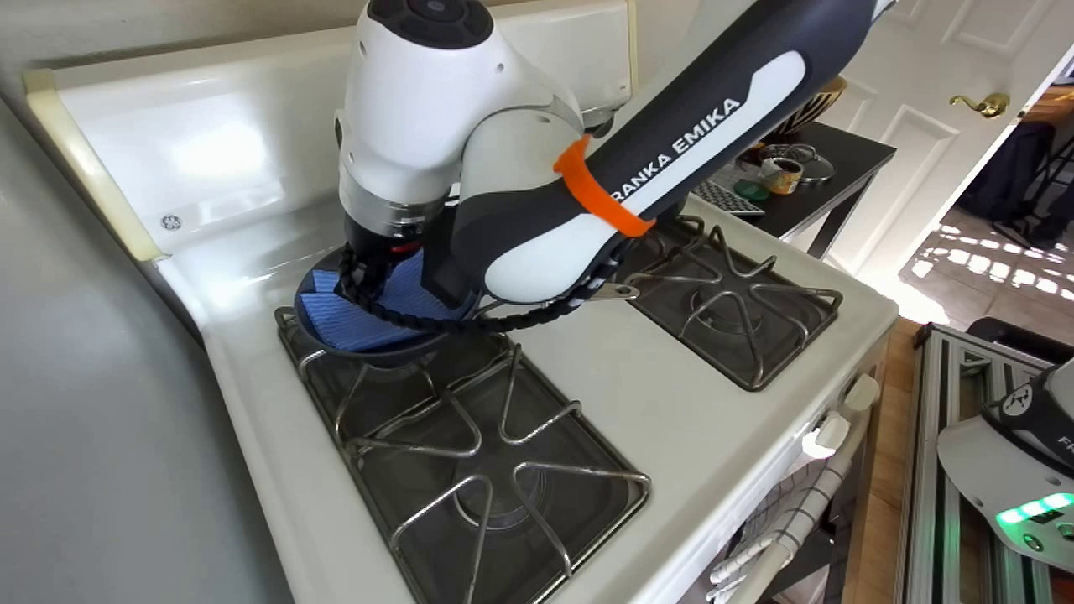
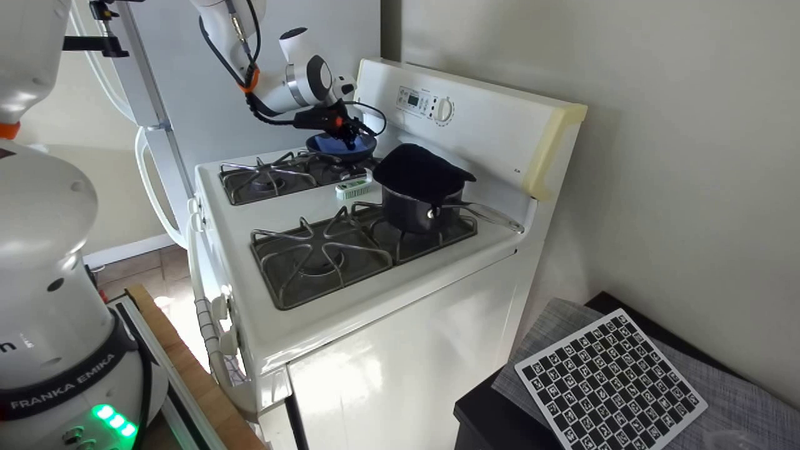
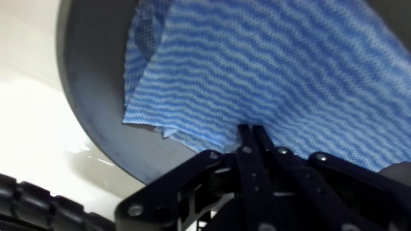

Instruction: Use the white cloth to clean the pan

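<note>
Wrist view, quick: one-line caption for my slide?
Gripper, jaws close together, at the folded blue-striped cloth lying in the dark grey frying pan.

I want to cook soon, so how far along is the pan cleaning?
Done: the blue cloth lies inside the frying pan. In hand: the gripper is shut, its tips at the cloth; whether it pinches any, I can't tell. Left: probably wiping, since bare pan shows beside the cloth; how much is clean isn't visible.
</note>
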Action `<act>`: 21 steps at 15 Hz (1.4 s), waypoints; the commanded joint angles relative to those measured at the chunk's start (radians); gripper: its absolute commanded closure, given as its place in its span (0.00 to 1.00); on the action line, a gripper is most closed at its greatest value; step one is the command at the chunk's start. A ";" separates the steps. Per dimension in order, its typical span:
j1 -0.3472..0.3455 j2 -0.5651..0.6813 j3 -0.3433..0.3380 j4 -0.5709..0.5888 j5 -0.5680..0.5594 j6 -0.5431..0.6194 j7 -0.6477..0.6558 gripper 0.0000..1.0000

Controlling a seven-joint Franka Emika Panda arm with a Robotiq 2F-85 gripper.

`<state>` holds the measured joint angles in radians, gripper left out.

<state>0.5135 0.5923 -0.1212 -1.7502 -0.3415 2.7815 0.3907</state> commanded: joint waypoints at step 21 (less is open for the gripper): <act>-0.063 0.029 0.110 0.048 0.059 -0.082 0.037 1.00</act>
<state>0.4585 0.5756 -0.0211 -1.7263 -0.3112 2.6482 0.4081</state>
